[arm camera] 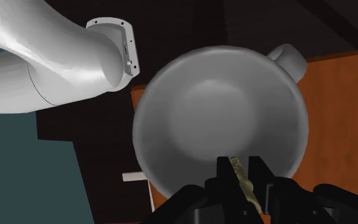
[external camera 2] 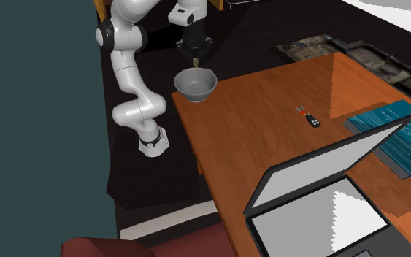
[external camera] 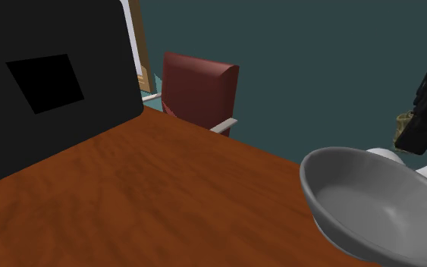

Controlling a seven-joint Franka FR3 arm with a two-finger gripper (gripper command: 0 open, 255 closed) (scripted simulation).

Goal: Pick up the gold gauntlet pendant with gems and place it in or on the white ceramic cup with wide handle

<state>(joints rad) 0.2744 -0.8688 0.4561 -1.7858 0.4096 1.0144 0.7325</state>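
Black two-finger claw (arm camera: pixel 241 162): clenched on small gold pendant (arm camera: pixel 245 183), held above wide grey-white cup with side handle (arm camera: pixel 184 127) at brown wooden tabletop (external camera: pixel 166 190) edge. Recommended: centre over its hollow, lower slightly, then release.

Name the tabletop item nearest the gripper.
The grey handled cup at the table corner: the gripper, clasping the gold pendant, hangs right above it; laptop, black fob and teal book lie far off.
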